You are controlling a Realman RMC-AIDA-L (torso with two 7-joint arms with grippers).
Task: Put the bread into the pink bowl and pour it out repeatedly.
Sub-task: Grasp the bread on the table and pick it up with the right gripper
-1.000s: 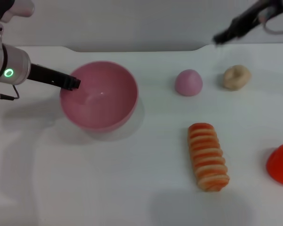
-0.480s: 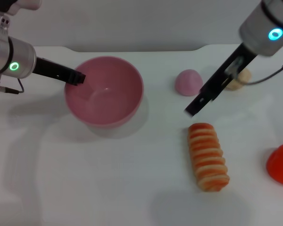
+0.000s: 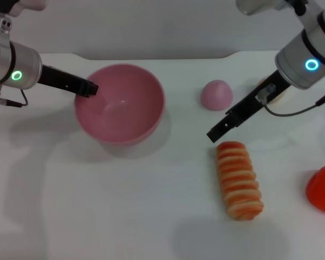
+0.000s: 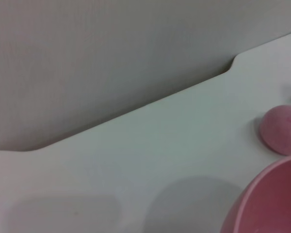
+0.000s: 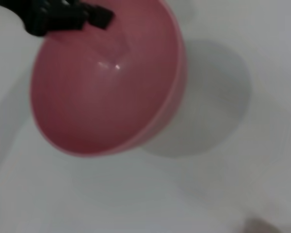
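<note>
The pink bowl (image 3: 124,108) is held tilted in the air over the left of the white table, with nothing inside it. My left gripper (image 3: 90,88) is at its left rim, shut on the rim. The right wrist view shows the bowl (image 5: 106,87) with the left gripper's black fingers (image 5: 68,17) on its rim; the bowl's edge (image 4: 271,204) also shows in the left wrist view. The bread (image 3: 238,179) lies flat at the right centre, striped side up. My right gripper (image 3: 218,131) hangs just beyond the bread's far end, well above the table and not touching the bread.
A small pink dome (image 3: 216,95) sits behind the bread, and a beige bun (image 3: 280,95) is mostly hidden behind my right arm. A red object (image 3: 322,189) lies at the right edge. The table's far edge runs close behind the bowl.
My right arm has swung down from the far right corner to just beyond the bread. The bowl, held by the left gripper, shifted slightly right early on and has stayed still since.
</note>
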